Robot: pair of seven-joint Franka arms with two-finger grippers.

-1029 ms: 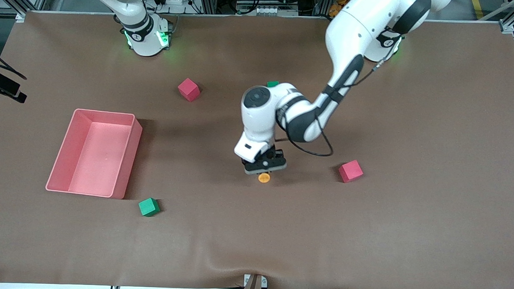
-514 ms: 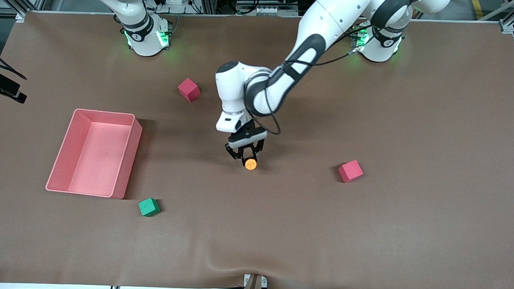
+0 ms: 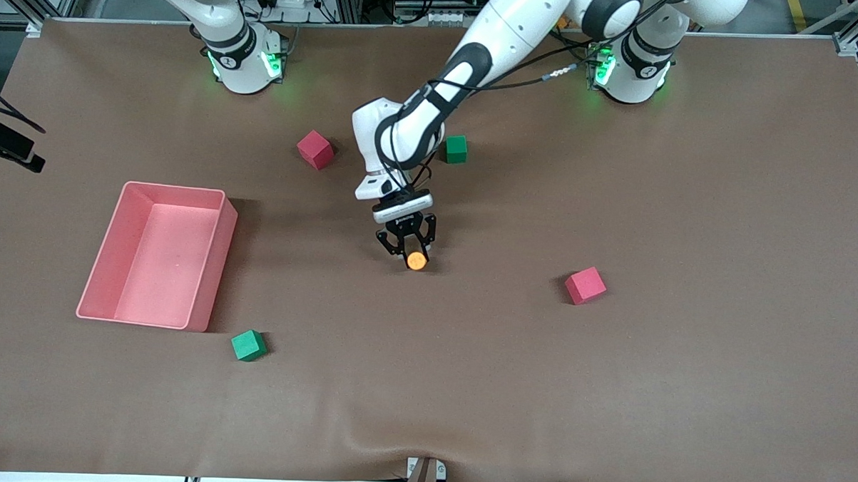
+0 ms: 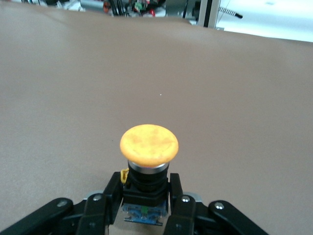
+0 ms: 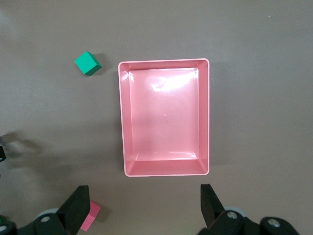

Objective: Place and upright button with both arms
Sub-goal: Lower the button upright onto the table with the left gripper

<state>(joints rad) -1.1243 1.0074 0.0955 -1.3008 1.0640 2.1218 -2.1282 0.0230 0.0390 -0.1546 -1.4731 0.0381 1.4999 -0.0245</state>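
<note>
The button (image 3: 417, 260) has a round orange cap on a black and bluish body. My left gripper (image 3: 408, 252) is shut on its body and holds it low over the middle of the table, cap pointing toward the front camera. In the left wrist view the button (image 4: 148, 147) sits between the two black fingers (image 4: 176, 192), with the gripper (image 4: 145, 196) closed round its black body. My right gripper (image 5: 145, 208) is open and empty, high over the table beside the pink tray (image 5: 126, 122). The right arm waits near its base.
The pink tray (image 3: 214, 251) lies toward the right arm's end. A pink cube (image 3: 315, 149) and a green cube (image 3: 456, 148) lie near the bases. Another pink cube (image 3: 585, 285) and a green cube (image 3: 248, 345) lie nearer the front camera.
My left arm has carried the button toward the right arm's end and a little toward the bases, uncovering the green cube near the bases. The right arm has not moved.
</note>
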